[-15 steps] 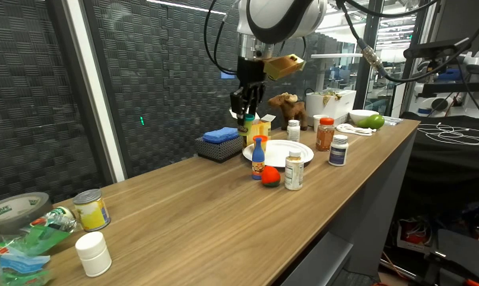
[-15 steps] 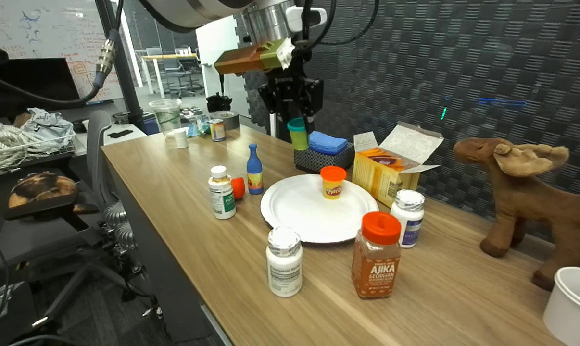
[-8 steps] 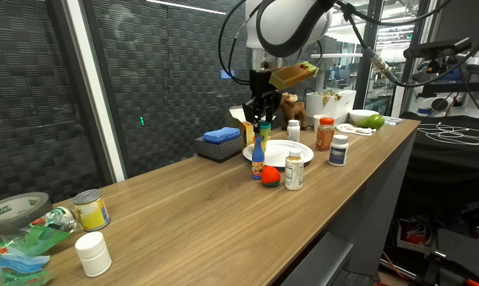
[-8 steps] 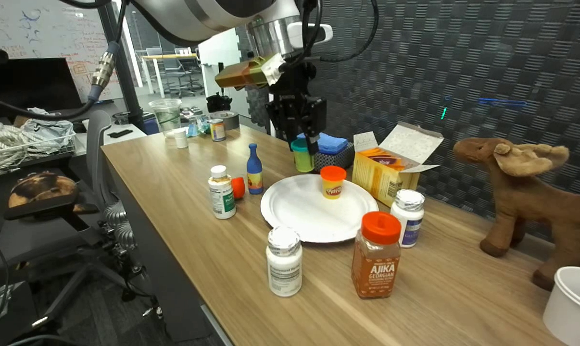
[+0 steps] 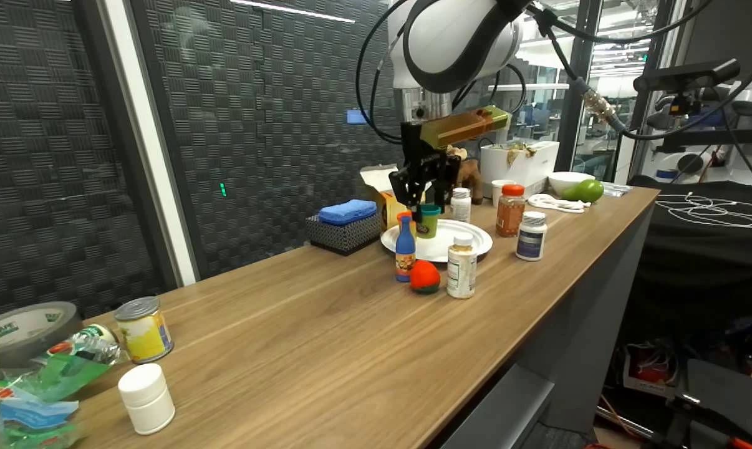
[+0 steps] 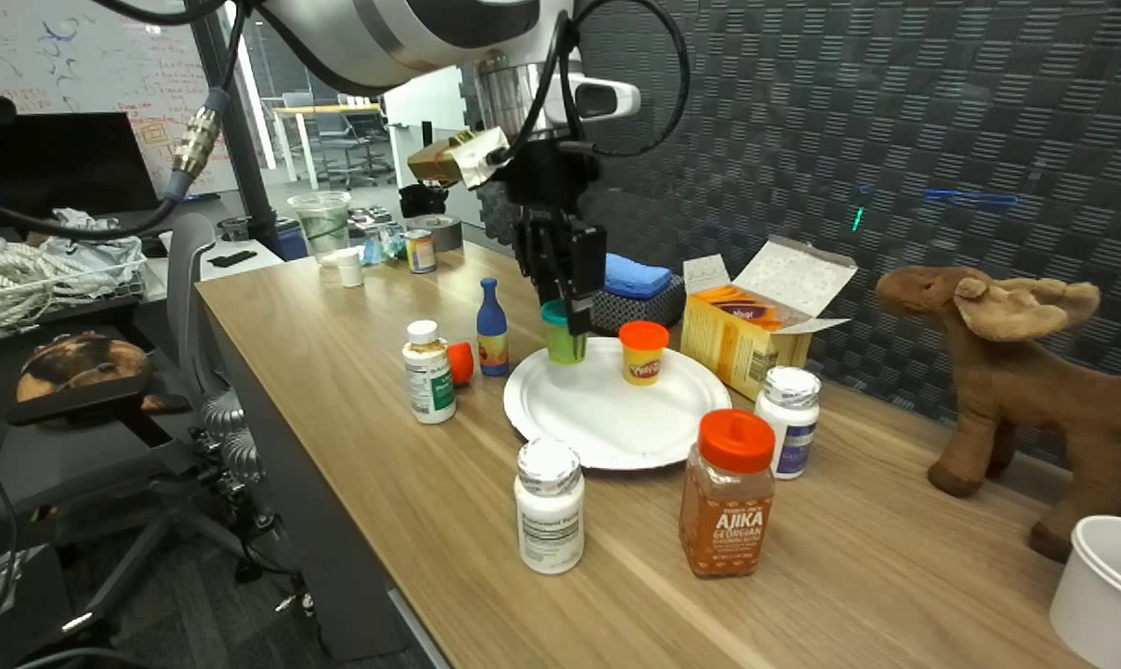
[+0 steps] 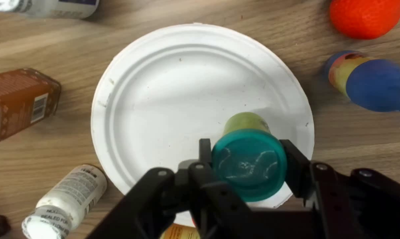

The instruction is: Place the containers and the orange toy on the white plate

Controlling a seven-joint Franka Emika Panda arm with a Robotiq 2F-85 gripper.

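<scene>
My gripper [image 7: 247, 151] is shut on the green cup [image 7: 248, 166] with a teal lid, one finger on each side of the lid. In both exterior views this cup [image 6: 565, 348] hangs upright at the edge of the white plate [image 6: 607, 427], low down; I cannot tell whether it touches. On the plate stands a yellow cup [image 6: 643, 358] with an orange lid, mostly hidden in the wrist view. The orange toy [image 5: 424, 277] lies on the table off the plate. White bottles, one green-labelled [image 6: 430, 386], one nearer [image 6: 549, 516] and one blue-labelled [image 6: 791, 427], stand around the plate.
Beside the plate and the toy stands a blue bottle [image 5: 404, 252]. A red-lidded spice jar [image 6: 730, 502] and an open yellow box [image 6: 746, 339] flank the plate. Behind are a blue cloth [image 5: 347, 212] on a dark box and a plush moose [image 6: 1016, 344].
The gripper has carried the green cup from beside the blue cloth across and down to the plate. The other things have stayed where they were.
</scene>
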